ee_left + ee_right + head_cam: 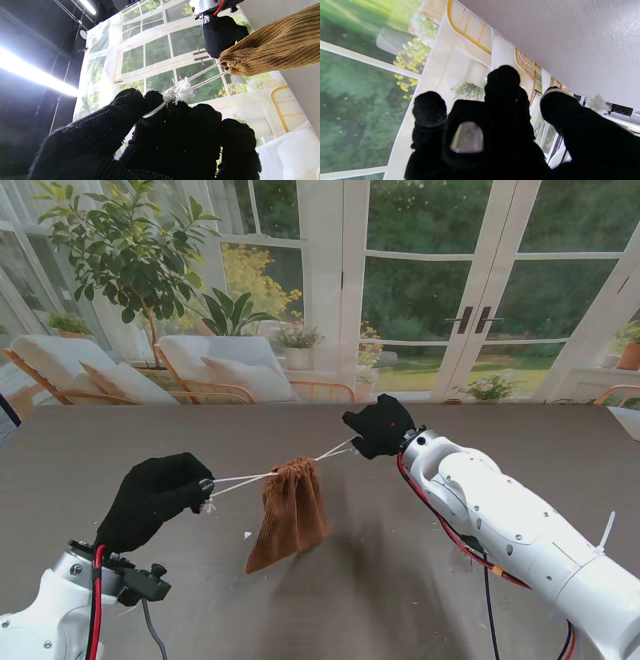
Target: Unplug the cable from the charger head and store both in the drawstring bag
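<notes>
Grey table (pixel 400 580) before garden windows; ribbed brown bag (pixel 290 515), mouth cinched, hanging mid-table, long axis slanting down toward me, white cords (pixel 240 478) stretched between left hand (pixel 160 495) pinching frayed knot (pixel 181 91) and right hand (pixel 380 427) clenched on opposite cord.

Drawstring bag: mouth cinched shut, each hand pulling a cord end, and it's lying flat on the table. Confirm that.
Not flat: in the stand view the drawstring bag hangs from its taut cords, held up between the left hand and right hand. The cinched mouth and both pulls are correct.
</notes>
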`<state>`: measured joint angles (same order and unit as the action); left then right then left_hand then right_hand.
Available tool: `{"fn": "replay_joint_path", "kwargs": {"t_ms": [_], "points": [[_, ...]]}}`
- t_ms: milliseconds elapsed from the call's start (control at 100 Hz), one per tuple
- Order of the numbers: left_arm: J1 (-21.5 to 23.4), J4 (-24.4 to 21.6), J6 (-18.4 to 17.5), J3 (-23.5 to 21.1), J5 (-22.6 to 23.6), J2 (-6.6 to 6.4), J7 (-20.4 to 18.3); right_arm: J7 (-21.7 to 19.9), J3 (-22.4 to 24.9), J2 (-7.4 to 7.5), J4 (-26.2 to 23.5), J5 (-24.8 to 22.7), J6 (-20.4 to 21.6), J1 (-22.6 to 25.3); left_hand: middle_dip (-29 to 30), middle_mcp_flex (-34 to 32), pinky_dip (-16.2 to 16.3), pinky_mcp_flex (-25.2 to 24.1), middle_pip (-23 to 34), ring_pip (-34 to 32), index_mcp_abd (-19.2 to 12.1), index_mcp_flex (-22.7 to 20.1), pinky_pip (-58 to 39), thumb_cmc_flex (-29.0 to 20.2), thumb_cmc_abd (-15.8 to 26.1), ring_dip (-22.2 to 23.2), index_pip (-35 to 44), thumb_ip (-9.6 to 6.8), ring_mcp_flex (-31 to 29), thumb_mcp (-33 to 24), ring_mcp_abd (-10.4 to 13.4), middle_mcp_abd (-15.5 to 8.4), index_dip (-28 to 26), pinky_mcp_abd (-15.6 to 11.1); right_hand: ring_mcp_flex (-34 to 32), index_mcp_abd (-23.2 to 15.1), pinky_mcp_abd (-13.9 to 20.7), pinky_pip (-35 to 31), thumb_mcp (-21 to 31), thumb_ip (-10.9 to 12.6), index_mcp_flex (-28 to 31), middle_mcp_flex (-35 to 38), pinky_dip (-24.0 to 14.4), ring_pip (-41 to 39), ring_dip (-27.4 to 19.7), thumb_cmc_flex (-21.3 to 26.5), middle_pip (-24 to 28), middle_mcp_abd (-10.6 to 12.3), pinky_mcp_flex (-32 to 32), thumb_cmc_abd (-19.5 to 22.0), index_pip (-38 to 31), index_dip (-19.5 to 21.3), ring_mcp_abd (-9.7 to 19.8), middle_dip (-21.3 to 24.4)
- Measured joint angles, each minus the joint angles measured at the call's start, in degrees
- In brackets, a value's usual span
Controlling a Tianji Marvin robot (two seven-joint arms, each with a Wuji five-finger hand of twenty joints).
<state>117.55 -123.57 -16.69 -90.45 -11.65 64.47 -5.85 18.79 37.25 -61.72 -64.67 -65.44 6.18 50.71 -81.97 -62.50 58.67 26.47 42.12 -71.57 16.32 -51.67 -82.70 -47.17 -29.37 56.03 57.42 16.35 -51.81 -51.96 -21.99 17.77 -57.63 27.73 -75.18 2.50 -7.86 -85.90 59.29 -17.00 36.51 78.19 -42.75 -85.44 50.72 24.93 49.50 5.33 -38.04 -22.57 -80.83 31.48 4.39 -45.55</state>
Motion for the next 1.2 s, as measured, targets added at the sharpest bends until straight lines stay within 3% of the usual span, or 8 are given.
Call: {"fn": "replay_joint_path", "kwargs": {"t_ms": [640,1090,1200], "points": [[0.59,-0.47,1.13,-0.27,0.24,0.26,0.51,-2.16,2.08,0.56,-0.52,-0.59,-0.05,0.55,-0.02,-0.07,-0.04,0.00,0.00,-0.09,0.00,0.00,-0.09,0.00,0.00,0.00,-0.95,0.00,0.00,-0.05,0.04,-0.11,0.50,-0.01,0.00,-0.09,0.55,0.02,-1.27,-0.03,0.00,0.00,0.00,0.02,-0.01,-0.59,0.00,0.04,0.00,0.02,0.00,0.01,0.03,0.00],[-4.39,1.92,6.36,1.58,0.08,0.21,-1.18,-2.00,2.67,0.55,-0.88,0.16,-1.49,1.75,-0.65,-0.07,-0.05,-0.82,0.06,-0.10,0.00,-0.01,-0.10,-0.11,0.00,-0.01,-0.48,0.00,0.14,-0.06,0.04,-0.15,0.50,-0.01,0.00,-0.27,0.56,0.71,-1.23,-0.03,-0.01,0.00,0.00,0.51,-0.28,-0.32,0.00,0.05,0.00,0.28,0.00,0.01,0.03,0.00],[-5.58,2.68,7.78,1.95,0.36,0.16,-1.95,-2.38,2.83,0.55,-0.94,0.25,-1.58,1.94,-0.83,0.90,-0.51,-3.02,-1.39,1.03,0.10,0.05,0.04,-1.06,0.00,-0.03,-0.47,0.01,1.88,0.85,-0.18,0.04,2.16,-0.01,0.00,-0.38,0.56,0.76,-1.21,-0.03,-0.02,-0.01,0.00,0.75,-0.30,0.73,-0.01,0.04,0.00,0.28,0.00,0.02,0.03,0.00]]}}
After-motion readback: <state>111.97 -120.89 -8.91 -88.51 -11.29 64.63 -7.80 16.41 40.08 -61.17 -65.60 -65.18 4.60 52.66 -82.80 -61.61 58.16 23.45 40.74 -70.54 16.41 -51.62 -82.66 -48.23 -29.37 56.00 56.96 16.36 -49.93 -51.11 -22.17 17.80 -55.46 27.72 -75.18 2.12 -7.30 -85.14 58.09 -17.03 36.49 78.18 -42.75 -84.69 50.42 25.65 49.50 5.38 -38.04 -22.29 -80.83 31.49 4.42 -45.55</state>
